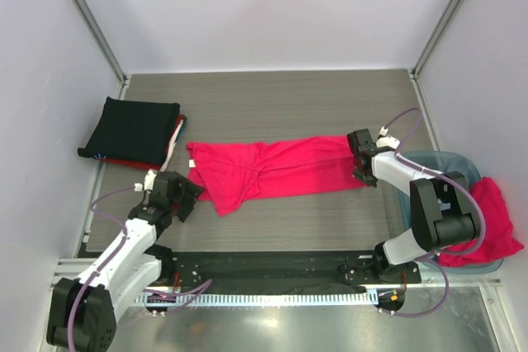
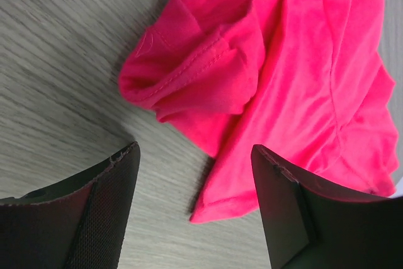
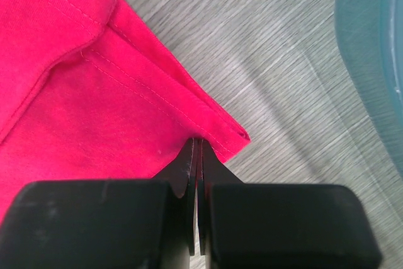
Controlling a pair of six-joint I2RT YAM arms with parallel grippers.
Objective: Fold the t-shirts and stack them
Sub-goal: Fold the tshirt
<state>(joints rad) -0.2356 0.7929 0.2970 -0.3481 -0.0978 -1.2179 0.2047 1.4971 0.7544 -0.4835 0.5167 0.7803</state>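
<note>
A pinkish-red t-shirt (image 1: 280,169) lies as a long folded strip across the middle of the table. My left gripper (image 1: 188,194) is open just off its left end. In the left wrist view (image 2: 194,152) the shirt's bunched sleeve (image 2: 195,74) and a hem corner (image 2: 211,209) lie between and beyond the fingers, untouched. My right gripper (image 1: 360,172) is shut on the hem at the shirt's right end. In the right wrist view (image 3: 198,143) its tips pinch the stitched edge (image 3: 208,124). A folded black shirt (image 1: 132,129) tops a stack at the far left, with a dark red one (image 1: 124,162) under it.
A teal basket (image 1: 462,162) stands at the right edge, its rim also showing in the right wrist view (image 3: 378,42). Another pinkish-red garment (image 1: 487,220) hangs over it. Grey walls enclose the table on three sides.
</note>
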